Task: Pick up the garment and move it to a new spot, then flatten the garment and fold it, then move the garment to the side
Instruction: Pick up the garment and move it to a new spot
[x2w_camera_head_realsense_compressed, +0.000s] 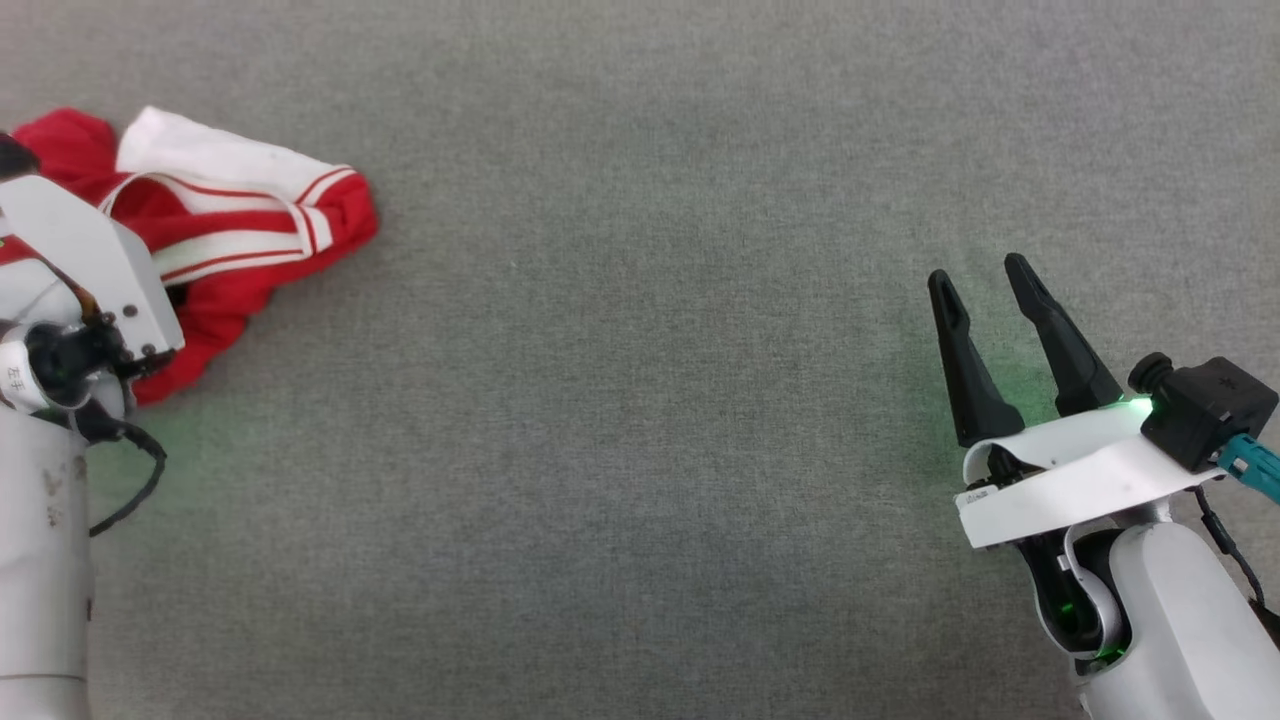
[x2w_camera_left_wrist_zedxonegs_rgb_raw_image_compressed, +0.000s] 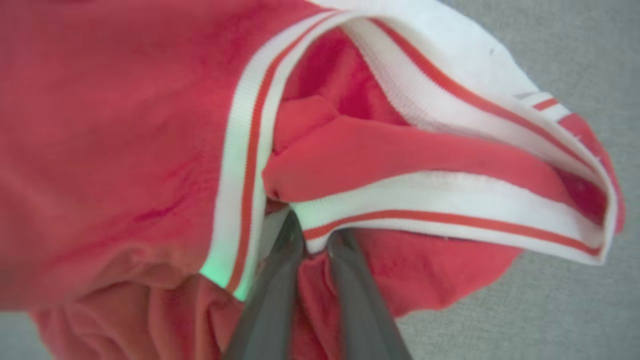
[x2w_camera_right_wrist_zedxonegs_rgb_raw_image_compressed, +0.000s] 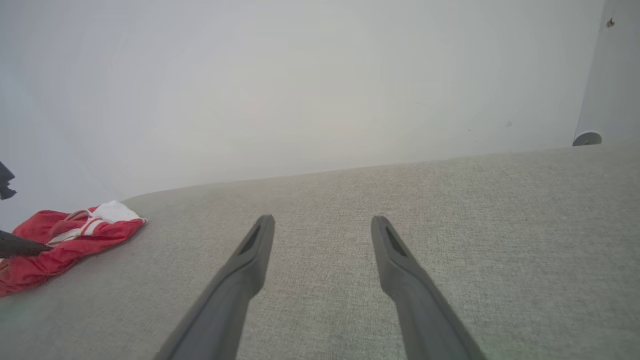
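Our left tool (x2w_camera_left_wrist_zedxonegs_rgb_raw_image_compressed: 314, 231) has its 2 fingers drawn nearly together on a fold of striped trim of the garment (x2w_camera_head_realsense_compressed: 250, 200), which lies bunched at 10 o'clock on the counter (x2w_camera_head_realsense_compressed: 640, 420). Our right tool (x2w_camera_head_realsense_compressed: 980, 272) hovers at 4 o'clock, spread wide and empty. The bite looks thin and sits at the trim's edge, so we judge a lift could let the cloth slip free. Held at 1 point, the crumpled jersey may also hang twisted and land bunched, making flattening harder.
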